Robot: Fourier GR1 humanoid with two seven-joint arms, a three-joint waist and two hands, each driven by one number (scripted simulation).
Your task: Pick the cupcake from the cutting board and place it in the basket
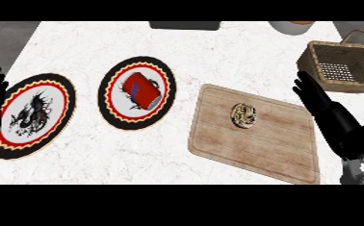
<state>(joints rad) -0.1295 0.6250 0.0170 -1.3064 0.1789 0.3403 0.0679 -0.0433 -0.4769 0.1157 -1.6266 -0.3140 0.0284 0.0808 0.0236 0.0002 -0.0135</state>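
Cupcake sits on the cutting board, seen from above as a small round brown item, slightly taller than wide in this view, toward the board's upper middle. It is untouched; nothing holds it.

Right hand shows at the view's right edge, fingers straight and apart, pointing up and away, holding nothing. The cupcake lies to this hand's left, near but not touching, with bare board between them. The basket lies just beyond the fingertips, ahead and slightly right of the hand, well apart from the cupcake.

Left hand shows only as a dark sliver at the far left edge; whether its fingers are open or curled cannot be told. It is well apart from the board, with two plates between it and the cupcake; the nearer plate to the board carries a red item.

Judgement: the right hand is plainly the nearer and the sensible one for the pick. The move calls for a leftward shift over the board, then a carry forward and right to the basket. Task not yet begun on this evidence.
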